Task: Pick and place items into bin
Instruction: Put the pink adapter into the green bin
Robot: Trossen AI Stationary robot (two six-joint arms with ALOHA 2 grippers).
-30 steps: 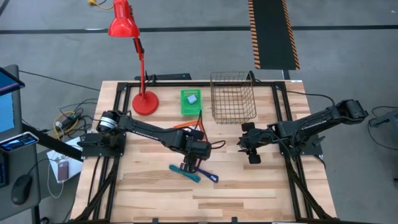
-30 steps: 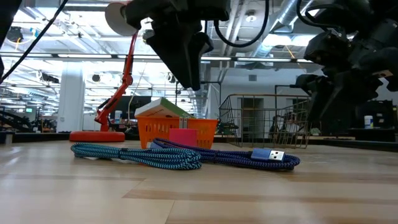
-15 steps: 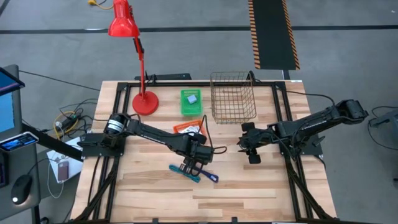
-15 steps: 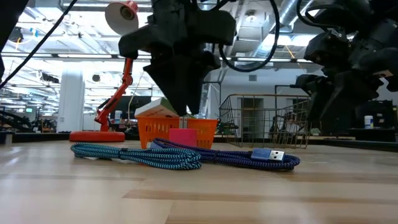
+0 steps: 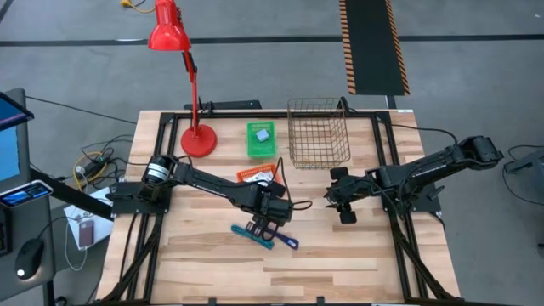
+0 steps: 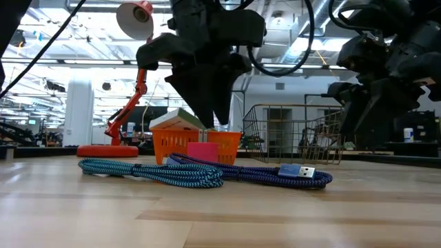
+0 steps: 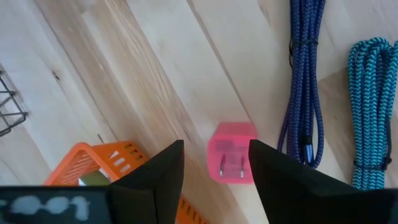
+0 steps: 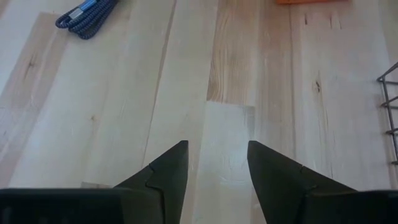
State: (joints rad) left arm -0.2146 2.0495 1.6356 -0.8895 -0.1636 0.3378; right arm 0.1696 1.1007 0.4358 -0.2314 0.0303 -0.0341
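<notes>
A small pink plug block (image 7: 231,155) lies on the wood, prongs up, beside a coiled blue-purple cable (image 7: 305,93) and a coiled teal cable (image 7: 373,106). My left gripper (image 7: 216,144) is open and hovers over the block, one finger on each side, touching nothing. In the low view the left gripper (image 6: 217,117) hangs just above the pink block (image 6: 202,151). In the high view the left gripper (image 5: 263,223) hides the block. My right gripper (image 8: 217,146) is open over bare wood, also seen from above as the right gripper (image 5: 342,204).
A wire basket (image 5: 319,132) stands at the far edge. Left of it lie a green tray (image 5: 262,139) holding a small pale block and an orange slotted tray (image 5: 257,175) with a white printed packet. A red desk lamp (image 5: 197,136) stands far left. The strip nearer than the cables is bare wood.
My left gripper has come down toward the pink block and turned about its wrist, its fingers still open. The left arm has shifted off the orange tray, which now shows in the high view. The cables and block lie as before.
</notes>
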